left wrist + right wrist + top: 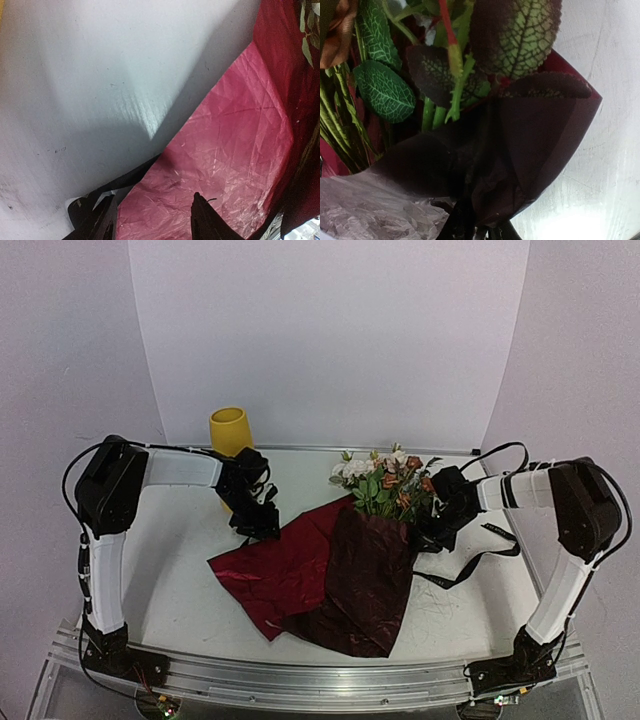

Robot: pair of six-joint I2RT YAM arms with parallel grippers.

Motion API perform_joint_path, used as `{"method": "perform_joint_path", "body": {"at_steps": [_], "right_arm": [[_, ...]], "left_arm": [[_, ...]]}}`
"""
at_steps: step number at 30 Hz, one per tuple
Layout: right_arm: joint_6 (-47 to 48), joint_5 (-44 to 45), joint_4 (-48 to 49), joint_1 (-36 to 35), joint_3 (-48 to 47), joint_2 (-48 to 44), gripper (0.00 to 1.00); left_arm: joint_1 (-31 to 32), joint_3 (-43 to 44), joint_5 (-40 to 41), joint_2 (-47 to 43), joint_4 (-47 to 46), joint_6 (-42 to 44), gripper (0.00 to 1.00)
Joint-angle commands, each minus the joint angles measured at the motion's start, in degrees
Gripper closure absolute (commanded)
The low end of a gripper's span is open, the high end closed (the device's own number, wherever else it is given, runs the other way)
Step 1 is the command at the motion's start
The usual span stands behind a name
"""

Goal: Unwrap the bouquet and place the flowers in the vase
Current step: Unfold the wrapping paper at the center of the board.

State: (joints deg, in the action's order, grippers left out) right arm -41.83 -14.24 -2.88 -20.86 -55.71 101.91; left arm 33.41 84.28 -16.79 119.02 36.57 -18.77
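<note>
The bouquet lies half unwrapped at mid-table. Its dark red wrapping paper [330, 575] is spread flat on the left and still folded round the stems on the right. The flowers [385, 480] point to the back, and their green stems and leaves [385, 90] fill the right wrist view. My right gripper [428, 532] [477, 231] is shut on a dark fold of the paper [530, 145] beside the stems. Over the sheet's upper left corner my left gripper [262, 525] [152, 220] stands open, with crinkled red paper [235, 145] showing between its fingertips. The yellow vase [230, 430] stands upright at the back left, behind the left arm.
A loose black ribbon [487, 558] lies on the white table [180, 590] to the right of the bouquet, under my right arm. A dark strip [125, 180] runs along the paper's edge by my left fingers. White walls close the back and sides.
</note>
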Motion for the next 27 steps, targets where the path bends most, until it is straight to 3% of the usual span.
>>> {"method": "perform_joint_path", "body": {"at_steps": [1,11,13,19,27], "right_arm": [[0.10,-0.73,-1.68,0.16,-2.69,1.73,0.85],[-0.39,-1.07,-1.69,0.19,-4.80,3.97,0.86],[-0.45,-1.21,-1.69,0.14,-5.76,4.71,0.86],[-1.40,-2.08,-1.69,0.15,-9.76,7.36,0.87],[-1.66,-2.28,-2.04,0.21,-15.68,11.46,0.85]], "left_arm": [[-0.31,4.16,0.83,2.13,2.29,1.62,0.48],[-0.28,9.77,6.22,4.89,7.00,3.15,0.41],[-0.30,10.32,6.48,5.35,7.36,3.74,0.44],[-0.78,13.72,6.95,7.68,7.91,4.34,0.66],[-4.57,18.29,7.28,9.52,7.92,3.68,0.89]]}}
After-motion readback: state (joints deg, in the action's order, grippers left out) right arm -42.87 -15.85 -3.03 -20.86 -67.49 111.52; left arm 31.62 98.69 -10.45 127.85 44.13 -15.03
